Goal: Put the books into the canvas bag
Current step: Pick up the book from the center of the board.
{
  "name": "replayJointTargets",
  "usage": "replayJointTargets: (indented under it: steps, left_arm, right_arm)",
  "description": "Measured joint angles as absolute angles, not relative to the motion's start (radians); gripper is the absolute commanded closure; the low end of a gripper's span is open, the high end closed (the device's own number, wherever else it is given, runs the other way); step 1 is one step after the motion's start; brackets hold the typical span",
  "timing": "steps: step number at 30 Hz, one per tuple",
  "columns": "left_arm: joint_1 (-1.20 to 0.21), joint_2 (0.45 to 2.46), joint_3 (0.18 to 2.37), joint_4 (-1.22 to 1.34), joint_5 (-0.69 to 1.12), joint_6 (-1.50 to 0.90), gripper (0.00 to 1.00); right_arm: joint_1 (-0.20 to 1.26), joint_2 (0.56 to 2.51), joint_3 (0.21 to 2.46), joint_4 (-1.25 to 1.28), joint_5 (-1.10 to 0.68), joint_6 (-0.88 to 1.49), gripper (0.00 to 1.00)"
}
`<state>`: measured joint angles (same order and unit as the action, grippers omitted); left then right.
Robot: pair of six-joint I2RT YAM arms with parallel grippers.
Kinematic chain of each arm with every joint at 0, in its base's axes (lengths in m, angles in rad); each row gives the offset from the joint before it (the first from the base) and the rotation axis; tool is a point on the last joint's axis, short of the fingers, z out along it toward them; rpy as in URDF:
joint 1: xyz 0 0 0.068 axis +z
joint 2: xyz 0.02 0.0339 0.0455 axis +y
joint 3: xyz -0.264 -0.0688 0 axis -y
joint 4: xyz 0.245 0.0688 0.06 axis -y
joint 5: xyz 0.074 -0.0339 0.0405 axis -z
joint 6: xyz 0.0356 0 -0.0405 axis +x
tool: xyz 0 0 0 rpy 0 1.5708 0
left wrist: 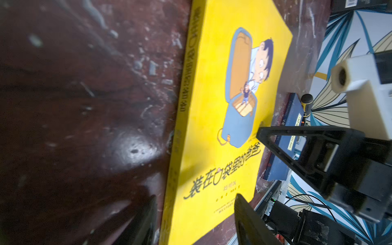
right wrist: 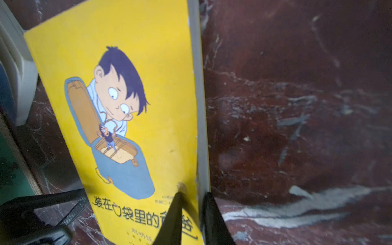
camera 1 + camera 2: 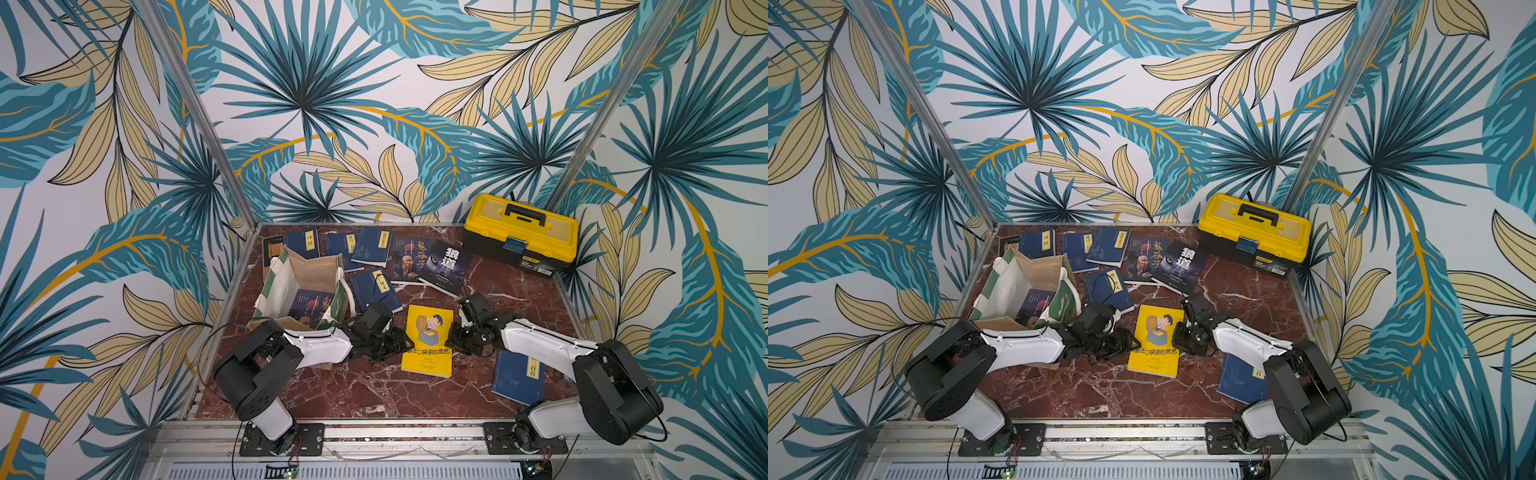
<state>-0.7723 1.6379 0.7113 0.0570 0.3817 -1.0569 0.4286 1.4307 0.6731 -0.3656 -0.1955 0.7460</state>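
- Two robot arms reach in from the lower edge of both top views. They meet at one yellow cartoon book [image 3: 428, 340] [image 3: 1156, 340], which lies cover up on the red marble tabletop [image 3: 374, 395], just below the centre of the frame.
- At the book's left edge sits the left claw [image 3: 401, 343], released. The left wrist view shows this claw [image 1: 196, 197] with its fingers wide apart, one over the tabletop beside the spine and one over the yellow cover.
- At the book's right edge sits the right claw [image 3: 455, 336], clenched on the book. The right wrist view shows this claw [image 2: 194, 193] with one finger on the cover and the other against the grey page edge, with only the book's thickness between them.
- Centre left in the frame, the canvas bag [image 3: 307, 270] stands open beside the left arm. It is tan with green sides and white rope handles.
- One dark portrait book [image 3: 309, 307] leans inside the bag.
- Several navy books [image 3: 372, 245] with yellow labels and two dark covers [image 3: 446, 266] lie scattered above the arms, along the tabletop's far edge.
- One more navy book [image 3: 517, 376] lies at lower right, partly under the right arm.
- Upper right on the tabletop sits a yellow-and-black toolbox [image 3: 519, 232], with its lid closed.
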Motion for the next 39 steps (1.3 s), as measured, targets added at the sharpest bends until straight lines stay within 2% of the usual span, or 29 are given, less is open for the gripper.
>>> replayJointTargets:
  steps: [4,9,18,27,31,34,36,38,39]
  left_arm:
    - [-0.772,1.650,0.712,0.081,0.400,-1.056,0.43]
    - [-0.771,1.666,0.711,0.115,0.444,-1.057,0.53]
    - [-0.764,1.614,0.703,0.119,0.501,-1.075,0.64]
    - [-0.787,1.602,0.703,0.170,0.513,-1.108,0.70]
    - [-0.800,1.623,0.704,0.179,0.514,-1.123,0.80]
    - [-0.804,1.626,0.705,0.187,0.514,-1.134,0.92]
    - [-0.804,1.626,0.705,0.191,0.517,-1.137,1.00]
    - [-0.804,1.621,0.707,0.183,0.520,-1.132,1.00]
    - [-0.804,1.612,0.710,0.164,0.523,-1.123,1.00]
  right_arm:
    - [0.429,1.433,0.673,-0.364,-0.197,0.743,0.81]
    - [0.426,1.441,0.674,-0.360,-0.204,0.739,0.82]
    - [0.424,1.448,0.678,-0.360,-0.207,0.732,0.82]
    - [0.423,1.433,0.668,-0.351,-0.205,0.736,0.82]
    - [0.423,1.425,0.662,-0.348,-0.202,0.735,0.83]
    - [0.423,1.416,0.657,-0.348,-0.195,0.732,0.82]
    - [0.424,1.411,0.657,-0.353,-0.192,0.731,0.78]
    - [0.426,1.403,0.657,-0.367,-0.193,0.727,0.77]
    - [0.428,1.393,0.657,-0.379,-0.196,0.725,0.73]
